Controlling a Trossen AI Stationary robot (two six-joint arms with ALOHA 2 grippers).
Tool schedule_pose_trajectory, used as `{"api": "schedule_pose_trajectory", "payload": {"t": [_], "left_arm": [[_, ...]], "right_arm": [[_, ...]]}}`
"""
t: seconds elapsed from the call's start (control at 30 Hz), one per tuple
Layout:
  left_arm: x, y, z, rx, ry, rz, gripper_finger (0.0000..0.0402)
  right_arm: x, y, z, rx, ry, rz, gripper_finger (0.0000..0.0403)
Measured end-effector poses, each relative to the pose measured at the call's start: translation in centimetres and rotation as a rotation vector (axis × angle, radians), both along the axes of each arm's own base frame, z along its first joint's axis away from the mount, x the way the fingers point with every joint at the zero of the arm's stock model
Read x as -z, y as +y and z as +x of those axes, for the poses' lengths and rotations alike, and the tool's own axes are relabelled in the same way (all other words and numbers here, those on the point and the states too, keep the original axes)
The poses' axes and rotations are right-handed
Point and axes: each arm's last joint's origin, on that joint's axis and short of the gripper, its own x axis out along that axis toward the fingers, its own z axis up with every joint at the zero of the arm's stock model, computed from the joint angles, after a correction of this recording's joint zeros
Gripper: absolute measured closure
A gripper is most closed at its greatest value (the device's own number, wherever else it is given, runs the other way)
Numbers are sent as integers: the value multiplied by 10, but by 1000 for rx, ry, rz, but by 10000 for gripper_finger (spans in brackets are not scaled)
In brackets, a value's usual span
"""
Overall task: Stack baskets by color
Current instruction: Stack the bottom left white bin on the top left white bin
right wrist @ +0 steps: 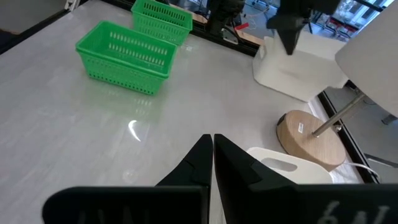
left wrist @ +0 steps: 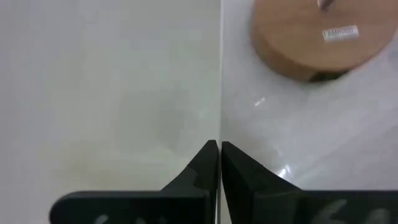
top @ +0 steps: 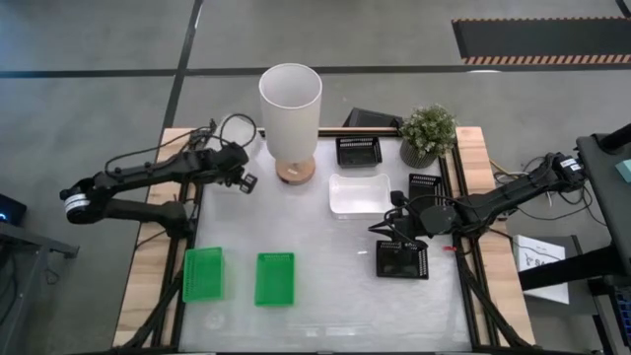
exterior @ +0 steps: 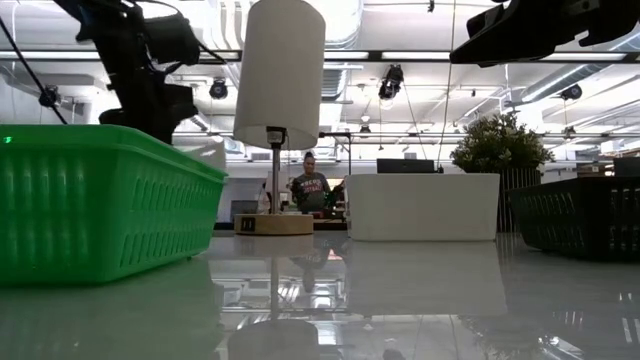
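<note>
Fingers pressing together on the right gripper, hovering empty beside a black basket and white basket, left gripper sitting closed near the lamp, two green baskets lying side by side at the front.

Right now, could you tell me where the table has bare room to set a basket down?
The widest bare patch lies mid-table, between the green baskets and the white basket. The front right corner, below the black basket, is also bare. It is crowded at the back right, around the plant.
</note>
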Motion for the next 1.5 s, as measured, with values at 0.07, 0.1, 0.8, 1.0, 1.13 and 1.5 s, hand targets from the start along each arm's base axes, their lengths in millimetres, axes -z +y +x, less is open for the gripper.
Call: {"api": "schedule_pose_trajectory", "payload": {"t": [0.07,0.1,0.8,1.0,1.13,1.5], "left_arm": [[-9,0,-2,-43,-11,-1,401],[-11,-1,-4,-61,0,-11,401],[-50,5,9,-332,32,-53,402],[-26,13,26,-320,167,-81,401],[-22,15,30,-324,185,-82,402],[-22,13,26,-340,149,-95,401]], "right_arm": [[0,0,0,0,0,0,394],[0,0,0,0,1,0,394],[6,-1,-2,2,48,-13,394],[8,-1,-3,4,56,-12,394],[9,-1,-3,4,64,-13,394],[9,-1,-3,4,65,-15,394]]}}
